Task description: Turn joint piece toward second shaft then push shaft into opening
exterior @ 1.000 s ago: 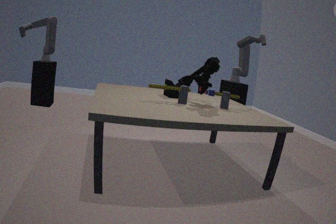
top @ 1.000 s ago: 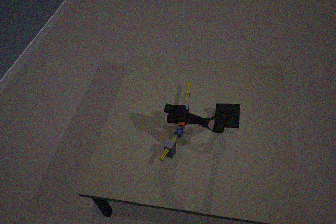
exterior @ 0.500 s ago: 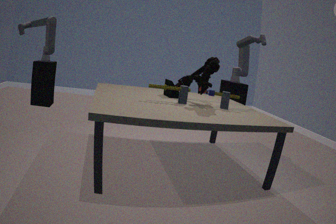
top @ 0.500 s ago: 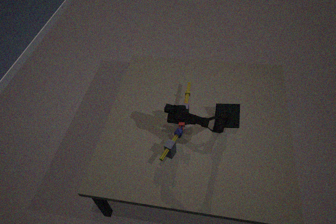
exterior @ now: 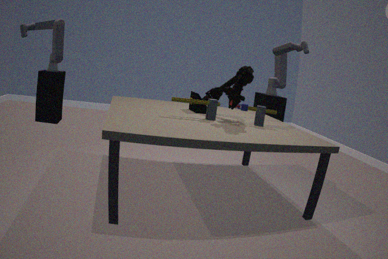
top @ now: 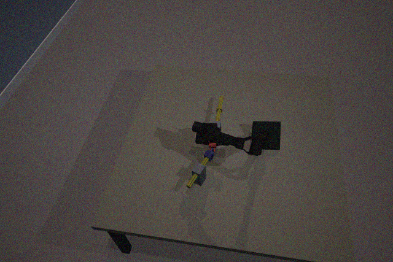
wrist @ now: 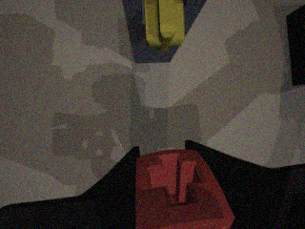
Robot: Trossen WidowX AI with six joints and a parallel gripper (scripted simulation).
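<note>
One step seems to be in hand, the turning of the red joint piece [top: 212, 145] [exterior: 231, 104] [wrist: 183, 212], which the gripper [top: 212, 142] [exterior: 231, 107] [wrist: 162, 148] has pinched between its two fingers. Ahead of the fingertips in the wrist view, and apart from them, the sliding yellow shaft [top: 218, 115] [exterior: 189, 100] [wrist: 164, 24] points its end toward the piece; on the other side of the gripper are the blue hinge part [top: 209, 154] [exterior: 244, 107] and the fixed yellow shaft [top: 191, 180] [exterior: 271, 111]. The opening looks nearly in line with the sliding shaft, so the next move probably calls for a last small check of angle, then letting go cleanly without knocking the piece round. The arm covers the gap from above, the wrist view cuts off the piece's near edge, and grain and dimness blur the hinges.
</note>
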